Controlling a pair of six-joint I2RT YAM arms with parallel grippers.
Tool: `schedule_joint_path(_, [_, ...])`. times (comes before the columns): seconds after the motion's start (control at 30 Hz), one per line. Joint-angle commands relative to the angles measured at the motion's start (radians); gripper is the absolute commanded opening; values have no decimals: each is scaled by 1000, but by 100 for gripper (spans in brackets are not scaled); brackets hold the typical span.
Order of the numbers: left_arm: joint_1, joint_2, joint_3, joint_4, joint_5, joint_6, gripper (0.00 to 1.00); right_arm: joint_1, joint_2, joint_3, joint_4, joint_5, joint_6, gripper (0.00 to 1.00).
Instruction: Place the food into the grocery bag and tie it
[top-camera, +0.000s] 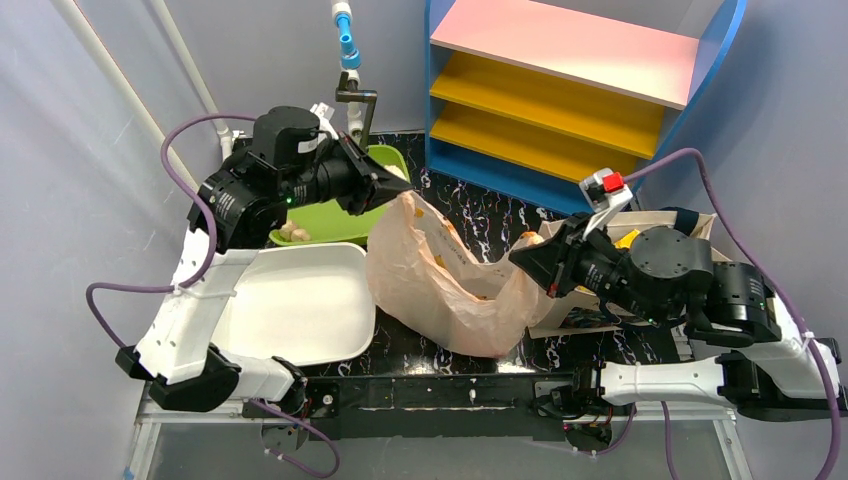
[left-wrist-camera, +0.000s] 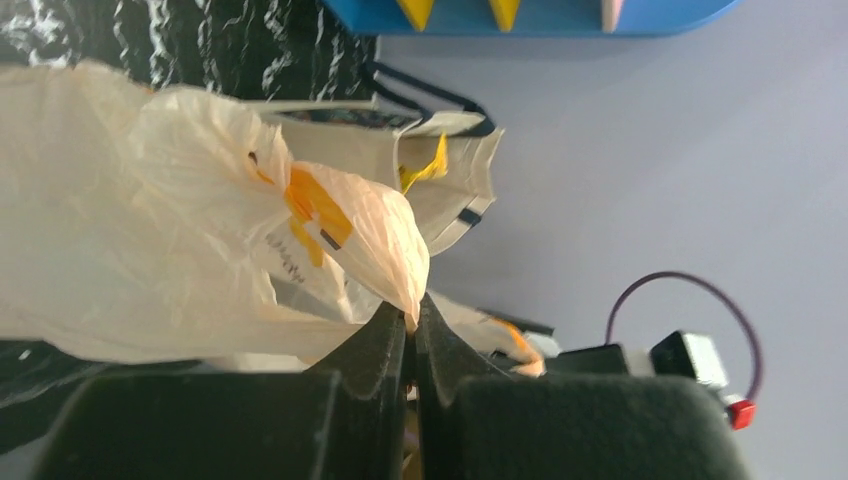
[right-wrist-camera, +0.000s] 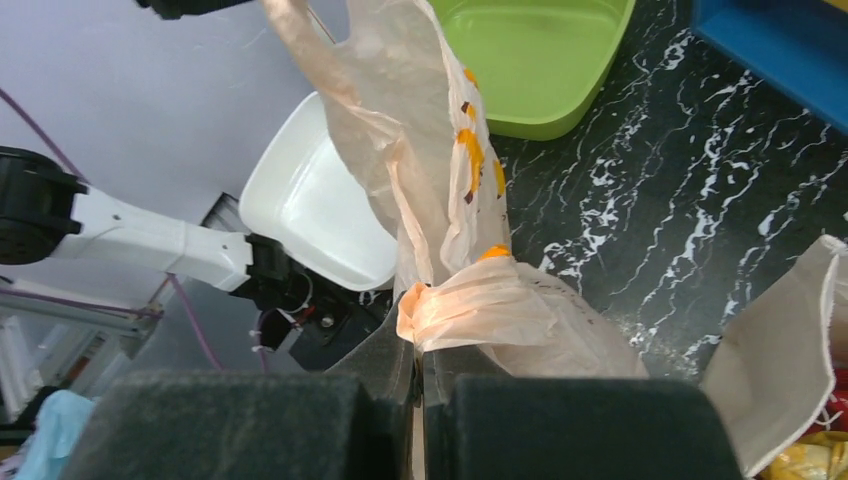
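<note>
Opening the bag looks to be the step in hand. A thin, crinkly, translucent beige plastic grocery bag (top-camera: 440, 290) with yellow marks hangs above the centre of the black marbled desk (top-camera: 470, 210), stretched between two robot arms. The left pincer (top-camera: 398, 188), at upper centre of the overhead view, is clamped on one gathered end of the bag. The right pincer (top-camera: 520, 262), at centre right, is clamped on the other end. What the bag holds cannot be told. The next move probably calls for letting go with the left pincer and gripping the rim anew to spread the bag open without tearing the film.
</note>
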Motion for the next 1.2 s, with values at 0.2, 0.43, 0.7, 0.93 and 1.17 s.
schedule_joint_path(0.2, [-4, -180, -296, 18, 337, 196, 0, -464, 136, 20, 102, -386, -82, 1])
schedule_joint_path(0.43, [-2, -135, -266, 40, 357, 322, 0, -551, 198, 65, 138, -733, -241, 1])
schedule_joint_path(0.7, [5, -65, -177, 34, 482, 430, 5, -592, 222, -24, 311, -1216, -229, 1])
schedule_joint_path(0.93, [20, -83, -217, 76, 613, 492, 7, -622, 372, -40, 407, -1566, -119, 1])
schedule_joint_path(1.17, [31, -137, -296, 174, 667, 491, 7, -627, 464, -44, 521, -1763, -9, 1])
